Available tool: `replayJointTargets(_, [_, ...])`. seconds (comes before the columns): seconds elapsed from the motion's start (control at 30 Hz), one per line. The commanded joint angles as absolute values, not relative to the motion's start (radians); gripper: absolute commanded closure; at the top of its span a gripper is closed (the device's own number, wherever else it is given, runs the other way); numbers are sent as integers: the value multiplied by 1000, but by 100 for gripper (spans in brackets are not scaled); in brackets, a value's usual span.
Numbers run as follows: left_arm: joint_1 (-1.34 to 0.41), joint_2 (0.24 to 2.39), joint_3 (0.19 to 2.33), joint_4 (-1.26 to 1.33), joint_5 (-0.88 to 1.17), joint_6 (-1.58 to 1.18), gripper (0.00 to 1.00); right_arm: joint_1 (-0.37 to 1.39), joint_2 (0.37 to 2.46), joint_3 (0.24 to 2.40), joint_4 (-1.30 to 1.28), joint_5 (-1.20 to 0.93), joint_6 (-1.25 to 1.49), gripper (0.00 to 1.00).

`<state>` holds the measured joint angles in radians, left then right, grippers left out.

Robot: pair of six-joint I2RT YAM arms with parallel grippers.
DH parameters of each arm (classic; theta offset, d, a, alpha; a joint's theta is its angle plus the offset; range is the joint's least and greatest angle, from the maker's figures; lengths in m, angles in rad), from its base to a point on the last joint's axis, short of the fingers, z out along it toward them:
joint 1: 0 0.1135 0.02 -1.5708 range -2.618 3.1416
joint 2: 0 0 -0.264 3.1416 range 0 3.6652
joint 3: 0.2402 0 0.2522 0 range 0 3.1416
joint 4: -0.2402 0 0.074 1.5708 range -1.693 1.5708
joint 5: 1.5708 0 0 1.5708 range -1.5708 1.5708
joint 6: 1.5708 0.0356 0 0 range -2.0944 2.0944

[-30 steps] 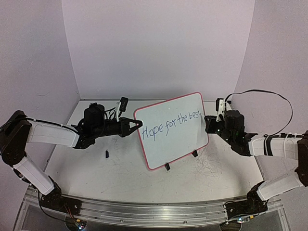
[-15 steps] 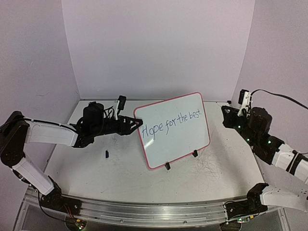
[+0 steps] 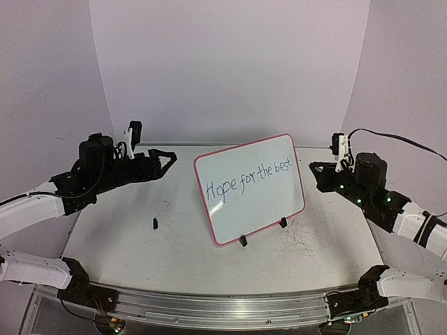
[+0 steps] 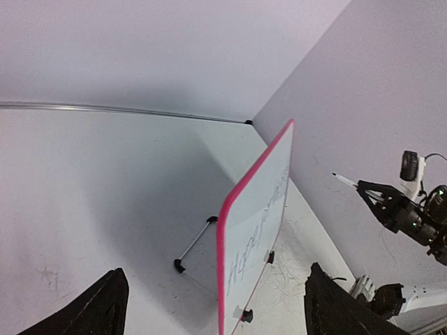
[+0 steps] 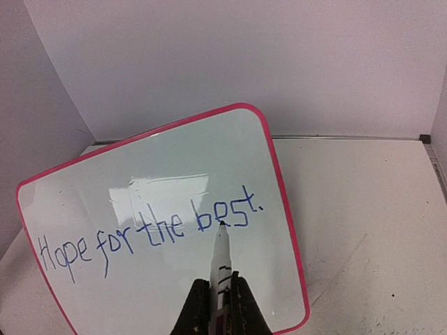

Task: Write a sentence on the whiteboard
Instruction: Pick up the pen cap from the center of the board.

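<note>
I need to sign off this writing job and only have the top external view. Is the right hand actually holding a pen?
Observer: Yes. The right wrist view shows the right hand shut on a white marker, with its tip pointing toward the whiteboard.
Operator: Does the line end with a full stop?
Observer: It does. The sentence reads "Hope for the best." with a dot after "best".
Operator: What props the board up behind?
Observer: The left wrist view shows a thin metal leg with a black foot, slanting down from the board's back.
</note>
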<state>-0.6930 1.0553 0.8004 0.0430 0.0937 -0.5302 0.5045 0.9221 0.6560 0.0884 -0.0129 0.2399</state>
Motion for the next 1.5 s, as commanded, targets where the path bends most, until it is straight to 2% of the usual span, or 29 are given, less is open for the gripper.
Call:
replayJointTargets(0.0, [-688, 1009, 741, -276, -109, -640, 13, 511, 959, 722, 95, -163, 222, 100])
replayJointTargets(0.2, [-664, 1182, 726, -316, -99, -678, 20, 579, 975, 747, 95, -212, 232, 100])
replayJointTargets(0.37, [-640, 1409, 786, -316, -117, -639, 39, 659, 989, 755, 89, -174, 239, 100])
replayJointTargets(0.5, [-637, 1517, 823, -316, -157, -632, 49, 687, 990, 746, 90, -157, 247, 100])
replayJointTargets(0.8, [-640, 1622, 826, -314, -167, -630, 64, 699, 1003, 738, 93, -138, 240, 100])
replayJointTargets(1.03, [-651, 1640, 793, -322, -219, -634, 68, 700, 1019, 739, 106, -128, 236, 100])
replayJointTargets(1.17, [-675, 1687, 794, -331, -276, -628, 78, 702, 1024, 744, 104, -103, 230, 100])
replayJointTargets(1.33, [-692, 1691, 775, -340, -332, -630, 89, 702, 926, 738, 78, 96, 241, 100])
replayJointTargets(1.47, [-692, 1640, 772, -339, -361, -625, 98, 701, 871, 748, 76, 145, 224, 100])
